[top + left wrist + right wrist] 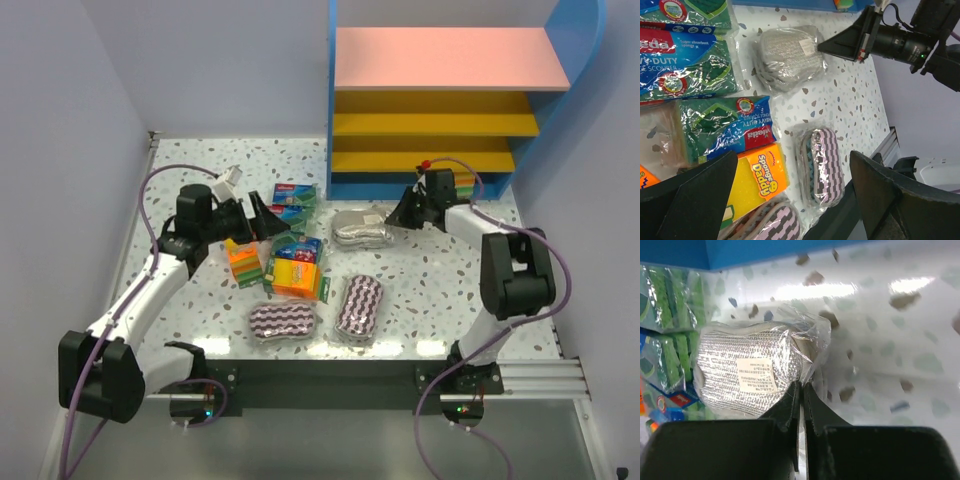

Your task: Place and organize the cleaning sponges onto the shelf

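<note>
The shelf (pixel 440 58) stands at the back right with a pink top board and yellow lower boards. My right gripper (pixel 397 214) (pixel 801 386) is shut on the plastic wrap edge of the silvery-grey scourer pack (pixel 360 229) (pixel 742 371), which lies on the table in front of the shelf. My left gripper (pixel 262 216) (pixel 795 200) is open and empty, hovering over the pile. Below it lie a yellow-orange sponge block (pixel 760 175), a purple-white striped pad (pixel 823 165) and a blue-green pack (pixel 725 127). The scourer pack also shows in the left wrist view (pixel 787 57).
Two green flat packs (pixel 294 203) lie behind the pile. An orange-green block (pixel 243 262) and a second striped pad (pixel 283 320) lie near the front. One sponge block (pixel 462 182) sits at the shelf's bottom level. The table's front edge (pixel 330 355) is close to the pads.
</note>
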### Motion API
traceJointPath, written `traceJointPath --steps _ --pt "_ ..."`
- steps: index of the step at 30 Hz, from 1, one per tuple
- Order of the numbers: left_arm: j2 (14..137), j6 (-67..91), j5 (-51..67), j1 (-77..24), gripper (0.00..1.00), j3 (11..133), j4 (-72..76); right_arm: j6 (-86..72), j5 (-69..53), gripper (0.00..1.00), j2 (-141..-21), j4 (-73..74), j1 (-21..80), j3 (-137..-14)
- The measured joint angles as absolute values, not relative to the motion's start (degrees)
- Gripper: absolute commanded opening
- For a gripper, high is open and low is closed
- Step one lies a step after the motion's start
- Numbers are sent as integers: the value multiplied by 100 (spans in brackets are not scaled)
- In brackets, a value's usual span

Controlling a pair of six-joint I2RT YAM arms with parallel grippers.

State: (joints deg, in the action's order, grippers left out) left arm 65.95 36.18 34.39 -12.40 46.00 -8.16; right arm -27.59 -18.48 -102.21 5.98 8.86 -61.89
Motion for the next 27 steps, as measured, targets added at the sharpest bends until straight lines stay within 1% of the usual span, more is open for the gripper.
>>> traceJointPath --steps 4,8,12,15,19,23,27 --pt "6604 3614 3476 -1240 100 4602 -827 -3085 -2053 0 -9452 1177 395 -5787" --pt "6689 3568 3577 -1240 100 4674 -902 -3535 -2053 0 -8429 1673 -58 -5697" --pt "6740 3516 3680 -1240 100 4821 -1068 -4018 -2051 0 -7341 1979 -130 -5793" --pt "6591 3489 3715 -1240 100 4825 -1153 -4296 -1752 0 -6792 2329 -148 -6077" --pt "6283 3485 3776 -1240 100 4792 -1208 -4646 -987 0 -6412 2539 -215 -6311" --pt "6069 3485 3820 -1240 100 4768 -1251 -5089 -366 0 -6403 2519 -307 -6335" --pt "5992 3483 3815 -1240 100 4768 -1382 -5701 12 0 -6534 1938 -438 -6038"
